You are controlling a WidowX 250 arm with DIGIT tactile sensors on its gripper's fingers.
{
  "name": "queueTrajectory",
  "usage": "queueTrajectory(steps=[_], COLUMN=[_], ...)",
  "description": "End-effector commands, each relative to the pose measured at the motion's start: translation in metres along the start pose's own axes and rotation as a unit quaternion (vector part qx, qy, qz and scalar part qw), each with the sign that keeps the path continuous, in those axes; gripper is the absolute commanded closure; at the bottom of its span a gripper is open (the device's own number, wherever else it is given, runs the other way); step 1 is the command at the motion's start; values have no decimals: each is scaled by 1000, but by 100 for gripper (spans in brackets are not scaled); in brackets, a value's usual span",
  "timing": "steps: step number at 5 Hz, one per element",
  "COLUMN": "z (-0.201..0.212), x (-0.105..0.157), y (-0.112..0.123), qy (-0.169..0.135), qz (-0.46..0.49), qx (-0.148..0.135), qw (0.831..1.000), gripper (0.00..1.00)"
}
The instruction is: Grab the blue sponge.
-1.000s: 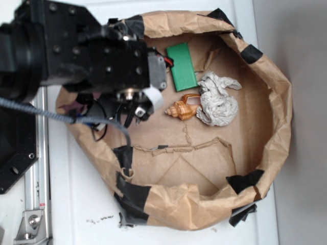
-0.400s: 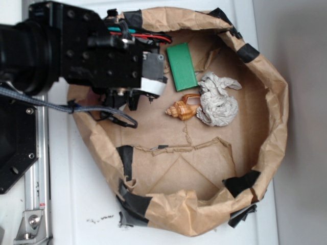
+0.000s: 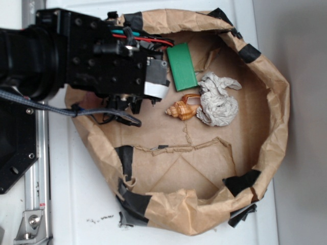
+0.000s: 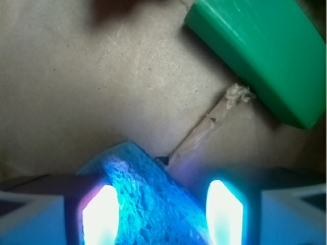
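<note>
— Where did we find the blue sponge (image 4: 145, 201)?

— Between the fingers (image 4: 100, 214) of the gripper (image 4: 161, 214), low in the wrist view. We could not tell whether the jaws pinched it or only flanked it.

— And around it?

— We saw bare brown paper (image 4: 76, 87) ahead, the green block (image 4: 260, 56) close at upper right. Overhead, the arm (image 3: 92, 61) hid the sponge; the shell (image 3: 181, 109) and crumpled rag (image 3: 218, 99) lay apart, inside the paper wall (image 3: 278, 117).
</note>
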State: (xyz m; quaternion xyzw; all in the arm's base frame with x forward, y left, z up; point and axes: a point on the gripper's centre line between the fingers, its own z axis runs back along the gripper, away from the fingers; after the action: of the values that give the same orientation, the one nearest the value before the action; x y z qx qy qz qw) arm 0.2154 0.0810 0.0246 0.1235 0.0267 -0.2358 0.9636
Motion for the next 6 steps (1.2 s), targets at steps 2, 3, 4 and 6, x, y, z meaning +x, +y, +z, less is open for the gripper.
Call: queueTrajectory(steps=[2, 3, 4, 6], z=[56, 95, 93, 66], x=[15, 37, 39, 17], y=[20, 18, 10, 2], qy=[-82, -135, -128, -99], qz=[65, 76, 70, 18], qx=[19, 9, 0, -36], qw=[994, 988, 989, 994], gripper=[100, 100, 100, 0])
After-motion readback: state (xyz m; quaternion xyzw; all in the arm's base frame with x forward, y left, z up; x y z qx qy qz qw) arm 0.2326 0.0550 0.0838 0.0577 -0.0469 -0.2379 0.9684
